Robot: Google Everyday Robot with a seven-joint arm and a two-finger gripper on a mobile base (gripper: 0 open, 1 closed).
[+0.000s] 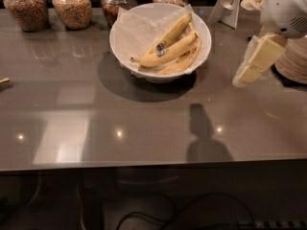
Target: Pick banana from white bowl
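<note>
The white bowl, lined with crinkled white paper, stands at the back middle of the grey table. Three bananas lie in it. The long curved yellow banana with a small blue sticker near its stem lies across the middle. Another yellow banana with a sticker lies behind it. A brown-speckled banana lies in front. My gripper, cream-coloured, hangs from the white arm at the right. It is above the table, to the right of the bowl and apart from it, and holds nothing that I can see.
Several glass jars of grains stand along the back edge. A white card stand is at the back edge, to the right of the bowl. Stacked off-white bowls sit at the far right, behind the arm. A small yellow object is at the left edge.
</note>
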